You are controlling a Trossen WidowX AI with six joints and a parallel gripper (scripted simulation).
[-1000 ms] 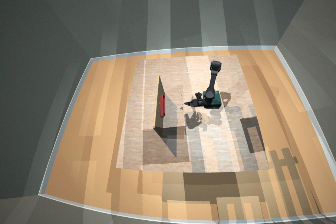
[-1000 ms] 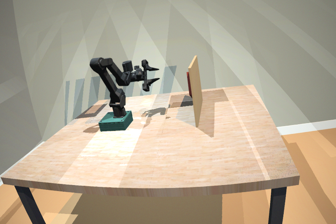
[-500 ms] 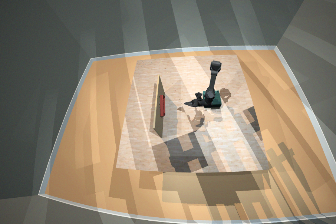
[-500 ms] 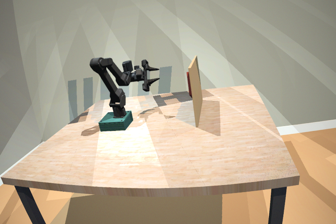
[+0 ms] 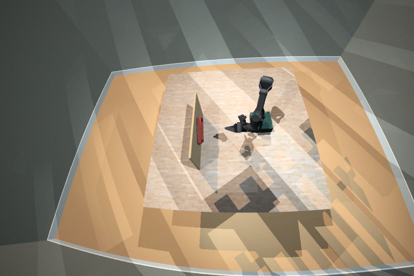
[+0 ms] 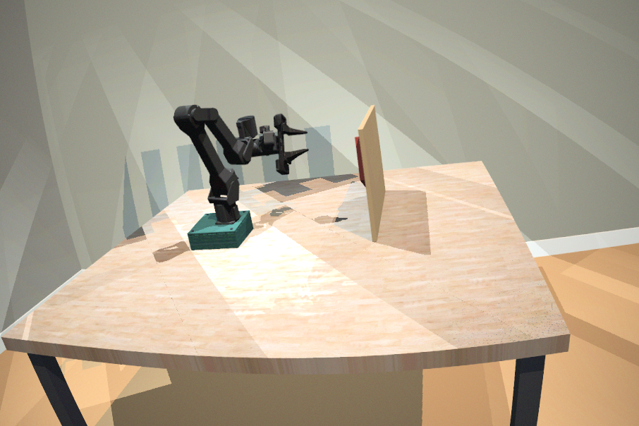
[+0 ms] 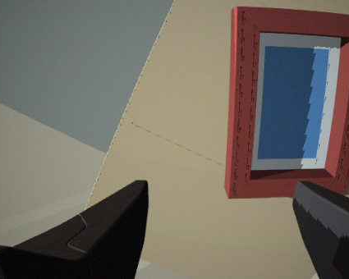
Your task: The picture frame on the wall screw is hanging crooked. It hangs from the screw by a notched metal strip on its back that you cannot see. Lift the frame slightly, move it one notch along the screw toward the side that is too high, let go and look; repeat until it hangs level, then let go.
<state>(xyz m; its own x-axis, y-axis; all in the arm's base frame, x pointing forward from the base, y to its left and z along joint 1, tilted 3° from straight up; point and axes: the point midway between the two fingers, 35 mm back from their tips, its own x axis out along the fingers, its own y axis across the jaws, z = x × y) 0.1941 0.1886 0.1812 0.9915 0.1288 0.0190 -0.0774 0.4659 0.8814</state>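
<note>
The red picture frame [image 5: 200,130] [image 6: 360,160] [image 7: 243,102] with a blue picture hangs on the beige upright panel [image 5: 196,156] [image 6: 374,152] [image 7: 173,94]. In the wrist view its long sides are not parallel to the panel's straight edge, so it looks crooked. Its right side is cut off there. The screw and the notched strip are hidden. My gripper [image 5: 225,128] [image 6: 307,140] [image 7: 222,193] is open and empty. It points at the panel, a clear gap short of the frame. In the exterior view its fingers stand one above the other.
The panel stands on the wooden table [image 5: 167,192] [image 6: 309,318]. The arm's green base [image 5: 266,122] [image 6: 219,233] stands on the table in front of the panel's frame side. Shadows and light stripes cross the table and the walls.
</note>
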